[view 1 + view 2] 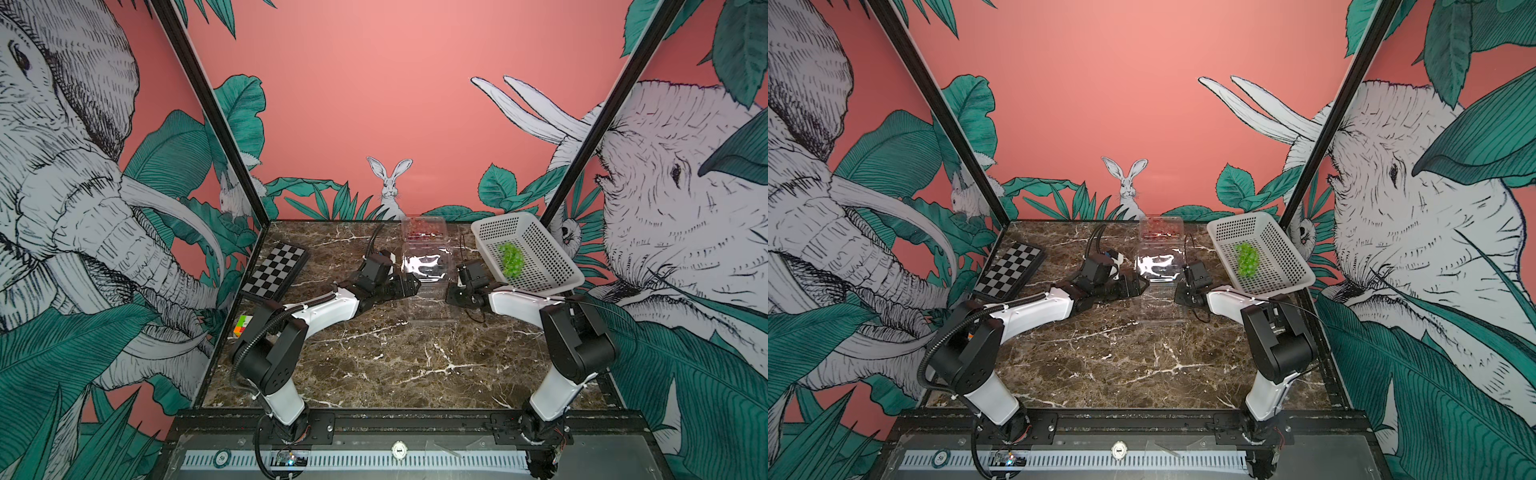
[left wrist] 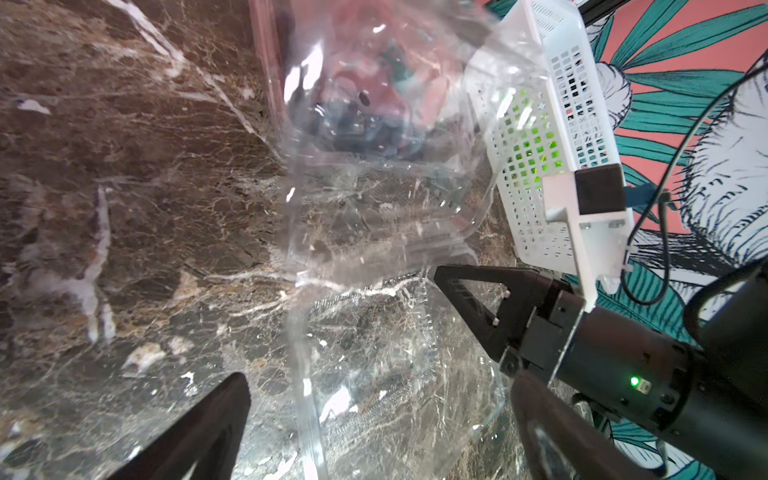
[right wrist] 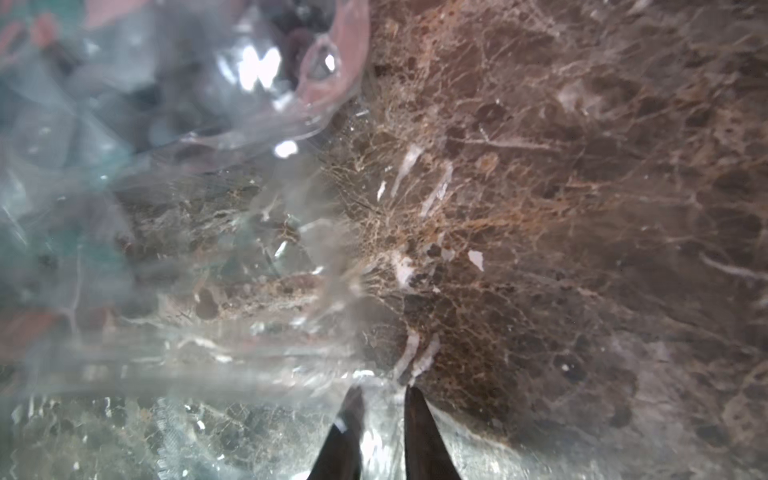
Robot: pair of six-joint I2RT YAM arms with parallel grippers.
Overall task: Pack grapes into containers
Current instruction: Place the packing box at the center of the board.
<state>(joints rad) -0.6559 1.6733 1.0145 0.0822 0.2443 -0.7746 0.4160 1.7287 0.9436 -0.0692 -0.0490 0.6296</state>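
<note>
The far wall (image 1: 374, 104) is coral pink, with a drawn rabbit (image 1: 390, 183) and green leaves (image 1: 316, 199) low down. The left wall (image 1: 166, 104) shows a big sketched elephant and the right wall (image 1: 681, 58) a big sketched rhinoceros among leaves. Black posts (image 1: 199, 93) mark the far corners. The tabletop (image 1: 395, 365) is brown marble, white-veined.

Bright green grapes (image 1: 512, 259), white perforated basket (image 1: 544, 253). Black-and-white checkered board (image 1: 276, 270). Dark brown marble-patterned tabletop (image 1: 395, 353), white veins.
</note>
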